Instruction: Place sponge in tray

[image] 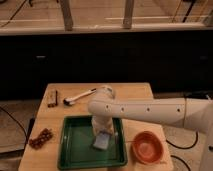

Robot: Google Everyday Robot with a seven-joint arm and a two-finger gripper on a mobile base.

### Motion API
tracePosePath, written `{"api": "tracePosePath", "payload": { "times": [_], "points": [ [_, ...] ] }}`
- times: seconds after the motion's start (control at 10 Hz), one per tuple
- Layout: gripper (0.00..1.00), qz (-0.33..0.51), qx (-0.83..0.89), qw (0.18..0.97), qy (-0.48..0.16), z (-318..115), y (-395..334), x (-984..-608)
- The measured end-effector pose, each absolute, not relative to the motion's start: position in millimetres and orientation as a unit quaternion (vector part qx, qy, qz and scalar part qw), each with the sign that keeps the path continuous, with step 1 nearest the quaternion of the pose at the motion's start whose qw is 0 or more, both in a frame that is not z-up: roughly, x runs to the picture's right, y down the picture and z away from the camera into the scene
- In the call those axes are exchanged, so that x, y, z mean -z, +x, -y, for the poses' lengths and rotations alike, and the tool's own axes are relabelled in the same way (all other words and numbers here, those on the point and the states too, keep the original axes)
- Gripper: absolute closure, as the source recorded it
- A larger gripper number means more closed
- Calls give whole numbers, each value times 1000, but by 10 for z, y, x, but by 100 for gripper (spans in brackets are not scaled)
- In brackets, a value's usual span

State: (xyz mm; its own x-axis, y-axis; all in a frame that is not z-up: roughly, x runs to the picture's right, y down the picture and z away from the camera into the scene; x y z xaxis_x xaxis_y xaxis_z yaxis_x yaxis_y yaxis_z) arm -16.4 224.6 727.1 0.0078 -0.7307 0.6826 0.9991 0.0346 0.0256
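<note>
The pale blue-grey sponge (101, 141) is inside the dark green tray (75, 147), right of the tray's middle, and looks slightly tilted. My gripper (103, 131) reaches straight down from the white arm and meets the sponge's upper end, shut on it. The wrist hides the fingers and the far part of the tray floor. The white arm comes in from the right across the table.
A round orange bowl (147, 147) stands just right of the tray. A brown lumpy cluster (40, 138) lies at the table's left edge. A white-handled utensil (80, 96) and a dark brown bar (52, 98) lie at the back left of the wooden table (135, 92).
</note>
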Motion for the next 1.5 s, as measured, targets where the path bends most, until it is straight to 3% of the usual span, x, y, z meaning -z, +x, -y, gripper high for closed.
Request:
{"api": "tracePosePath", "payload": {
  "times": [1.5],
  "points": [
    [95,280,663,650,-242,-2262,-199,-7254]
  ]
}}
